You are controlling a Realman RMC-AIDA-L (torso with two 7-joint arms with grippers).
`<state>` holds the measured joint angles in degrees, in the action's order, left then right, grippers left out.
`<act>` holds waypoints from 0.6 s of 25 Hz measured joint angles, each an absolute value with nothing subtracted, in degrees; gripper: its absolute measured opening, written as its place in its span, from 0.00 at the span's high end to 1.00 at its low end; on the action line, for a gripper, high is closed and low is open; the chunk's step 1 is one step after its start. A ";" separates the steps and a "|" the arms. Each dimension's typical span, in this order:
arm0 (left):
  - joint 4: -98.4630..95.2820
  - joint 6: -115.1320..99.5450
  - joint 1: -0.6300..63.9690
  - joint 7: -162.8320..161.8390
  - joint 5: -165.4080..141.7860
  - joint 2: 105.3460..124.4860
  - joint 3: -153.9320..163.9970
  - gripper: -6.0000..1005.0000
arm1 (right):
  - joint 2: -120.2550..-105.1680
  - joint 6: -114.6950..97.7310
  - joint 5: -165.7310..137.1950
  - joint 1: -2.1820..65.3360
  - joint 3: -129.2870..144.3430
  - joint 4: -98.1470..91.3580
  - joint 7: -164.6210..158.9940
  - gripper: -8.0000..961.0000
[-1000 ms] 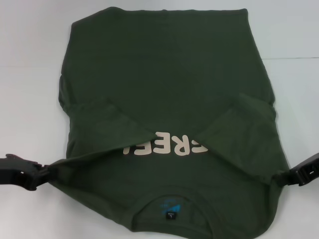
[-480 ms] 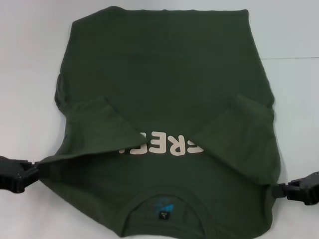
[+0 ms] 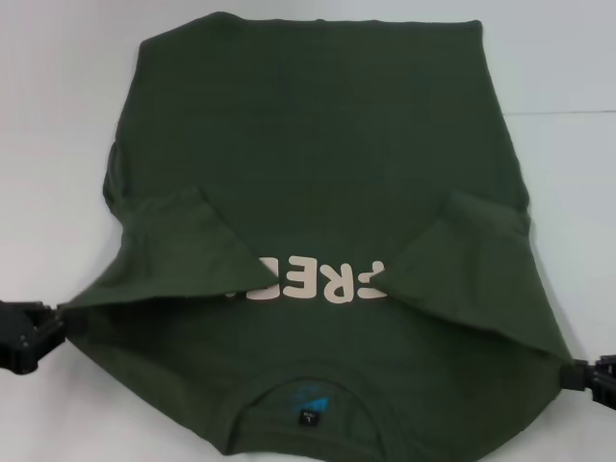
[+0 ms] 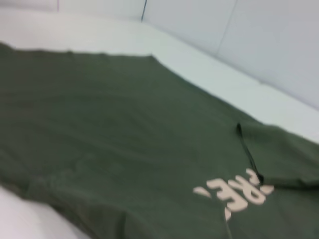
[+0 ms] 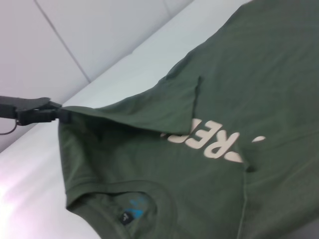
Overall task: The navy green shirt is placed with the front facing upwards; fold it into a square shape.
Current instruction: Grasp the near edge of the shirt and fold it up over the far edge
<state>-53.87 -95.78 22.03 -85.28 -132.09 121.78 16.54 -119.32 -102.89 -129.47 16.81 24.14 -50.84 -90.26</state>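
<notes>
White table (image 3: 58, 115) carries the large dark olive-green short-sleeved cotton shirt (image 3: 318, 115), spread front up with its round collar and small dark label (image 3: 308, 416) nearest the robot and both sleeves folded inward over the ends of the cream chest letters (image 3: 318, 284). At the shirt's near left corner the black left hand (image 3: 43, 327) is clamped on the shoulder cloth, and at the near right corner the black right hand (image 3: 577, 371) likewise pinches the fabric, the cloth drawn to a point at each.
</notes>
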 joint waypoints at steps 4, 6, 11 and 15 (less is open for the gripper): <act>-53.24 -98.10 21.81 -82.40 -131.50 121.34 14.18 0.94 | -119.26 -103.72 -129.47 15.24 22.32 -49.84 -88.01 0.96; -53.15 -99.37 21.33 -80.96 -131.71 121.32 13.76 0.94 | -119.26 -103.77 -129.47 14.98 22.11 -49.44 -87.44 0.96; -53.17 -102.75 19.29 -76.82 -131.76 121.55 11.43 0.94 | -119.07 -105.16 -129.32 14.35 19.49 -46.21 -80.49 0.96; -53.58 -106.75 17.00 -73.50 -131.86 121.66 8.79 0.94 | -118.77 -105.88 -129.37 14.13 17.83 -43.19 -74.91 0.96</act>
